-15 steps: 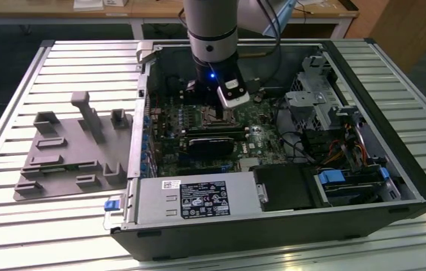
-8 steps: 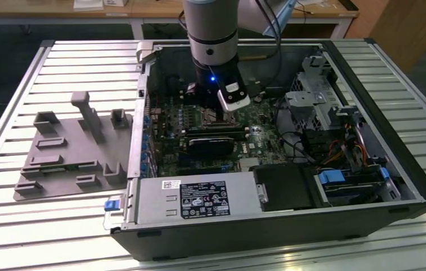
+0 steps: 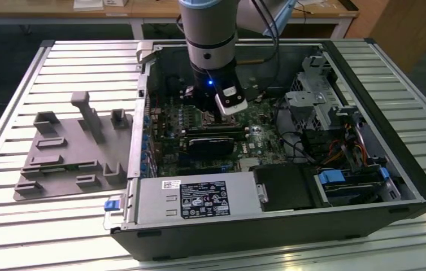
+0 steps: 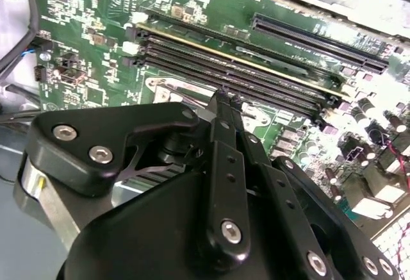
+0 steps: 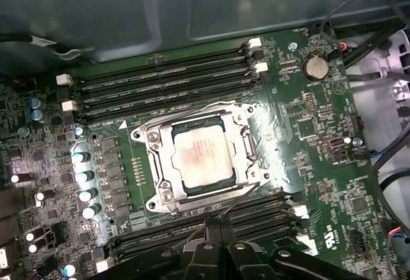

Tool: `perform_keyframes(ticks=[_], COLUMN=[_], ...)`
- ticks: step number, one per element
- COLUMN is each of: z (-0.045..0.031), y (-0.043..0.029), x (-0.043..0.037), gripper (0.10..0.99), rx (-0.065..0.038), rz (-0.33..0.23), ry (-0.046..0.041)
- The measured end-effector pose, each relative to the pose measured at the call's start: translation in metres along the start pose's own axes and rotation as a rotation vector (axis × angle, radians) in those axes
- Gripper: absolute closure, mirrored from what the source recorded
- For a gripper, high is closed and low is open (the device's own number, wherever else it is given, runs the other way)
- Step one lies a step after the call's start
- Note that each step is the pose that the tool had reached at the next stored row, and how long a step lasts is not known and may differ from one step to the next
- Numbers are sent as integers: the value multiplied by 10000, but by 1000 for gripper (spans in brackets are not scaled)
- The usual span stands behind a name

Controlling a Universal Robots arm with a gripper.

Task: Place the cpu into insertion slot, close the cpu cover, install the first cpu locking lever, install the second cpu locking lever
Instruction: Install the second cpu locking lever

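Cpu (image 5: 200,156) seated under closed cpu cover (image 5: 238,121), gripper (image 5: 216,225) beside socket

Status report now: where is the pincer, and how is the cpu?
Pincer low over board, beside socket. Cpu seated, cover down around it. Thin lever between pincer and socket.

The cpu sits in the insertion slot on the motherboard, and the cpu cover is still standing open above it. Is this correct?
Not quite. The cpu does sit in the insertion slot, but the cpu cover is folded down flat around it, not standing open. The first wrist view shows this.
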State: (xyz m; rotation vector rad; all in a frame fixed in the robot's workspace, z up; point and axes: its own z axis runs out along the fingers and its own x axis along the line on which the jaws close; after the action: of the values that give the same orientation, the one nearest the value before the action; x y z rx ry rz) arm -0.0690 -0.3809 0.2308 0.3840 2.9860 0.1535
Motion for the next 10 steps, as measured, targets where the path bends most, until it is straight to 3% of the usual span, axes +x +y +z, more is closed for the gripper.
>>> perform_keyframes(ticks=[4, 10], z=[24, 54], y=[-21, -63], x=[60, 124], gripper=[984, 984], rx=[-72, -469], rz=[5, -29], ry=[23, 132])
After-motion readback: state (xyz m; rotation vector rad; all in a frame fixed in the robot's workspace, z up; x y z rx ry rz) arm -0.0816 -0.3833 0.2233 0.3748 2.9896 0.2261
